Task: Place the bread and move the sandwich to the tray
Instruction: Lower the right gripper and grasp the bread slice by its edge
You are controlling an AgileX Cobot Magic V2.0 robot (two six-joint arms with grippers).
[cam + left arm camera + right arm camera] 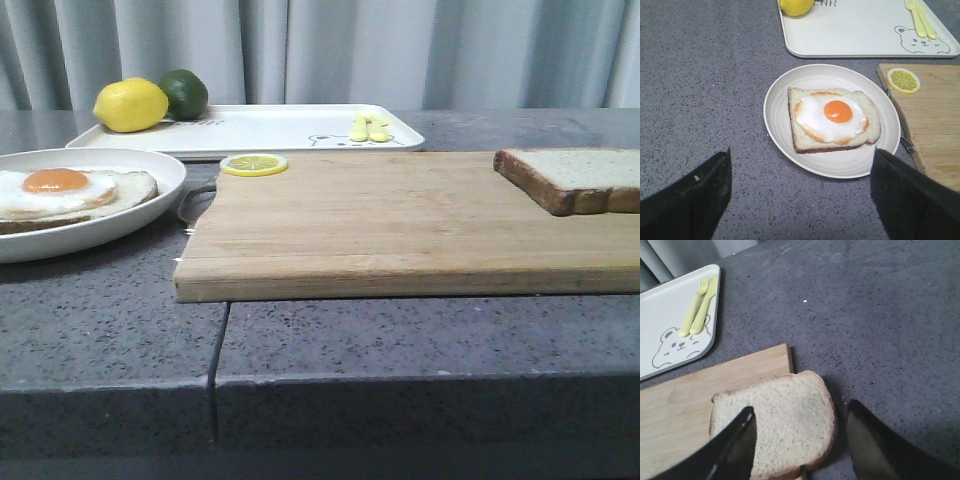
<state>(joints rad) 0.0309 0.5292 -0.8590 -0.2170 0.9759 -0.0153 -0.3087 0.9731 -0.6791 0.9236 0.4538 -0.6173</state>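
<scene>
The first step is in hand, by my judgement: the bread (775, 425) has not yet been picked up, and it lies flat at the right end of the wooden cutting board (400, 225), one corner overhanging the board's edge onto the counter. The right gripper (800, 440) hovers above that slice with its fingers spread apart, one finger over the crumb and the other out past the crust above the stone; nothing is held. The left gripper (800, 195) hangs over the near side of the round white plate (777, 120), its fingers also wide apart and empty. On that plate sits the open half of the sandwich (832, 120), a single brown-crusted slice topped with a fried egg, so the top slice is still missing. The next move likely calls for the right arm to descend, close on the crust edge, and carry the bread across the board to lay it squarely over the egg. The white tray (290, 130) waits behind the board, with a lemon (130, 105) and a lime (184, 93) at its left end and a pale yellow fork and knife (699, 307) near a printed bear. A lemon slice (254, 164) rests on the board's far corner. The surface is a dark grey speckled stone counter (110, 320) with a visible seam, backed by grey curtains (400, 50).
</scene>
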